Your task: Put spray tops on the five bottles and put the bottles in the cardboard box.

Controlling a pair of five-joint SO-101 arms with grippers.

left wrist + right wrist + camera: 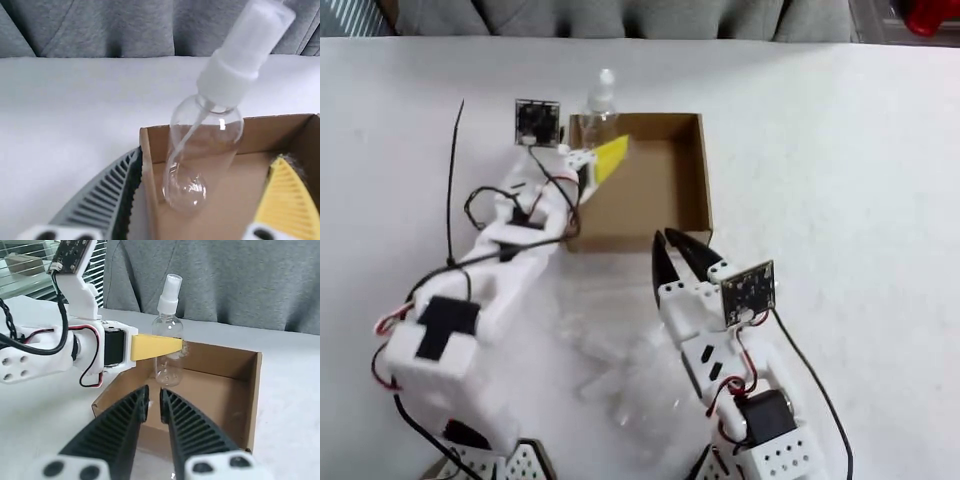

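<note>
High view: bottle (598, 108) in the upper-left corner of the cardboard box (705, 170), just above centre frame, long axis running up the frame with the spray top (607, 80) at the upper end. Left end effector (603, 152) at that same corner, released, yellow finger (610, 158) over the inside of the box. Right end effector (677, 248) at lower centre, just below the box's near wall, black fingers only narrowly parted, grasping nothing. Clear plastic pieces (610, 370) on the white surface (840, 150) at lower centre, too blurred to tell apart.

Left wrist view: bottle between the grey finger (107, 200) and the yellow one, touching neither, base inside the box, neck leaning toward the upper right.

Right wrist view: bottle upright, spray top uppermost, yellow fingertip right beside its shoulder.
</note>
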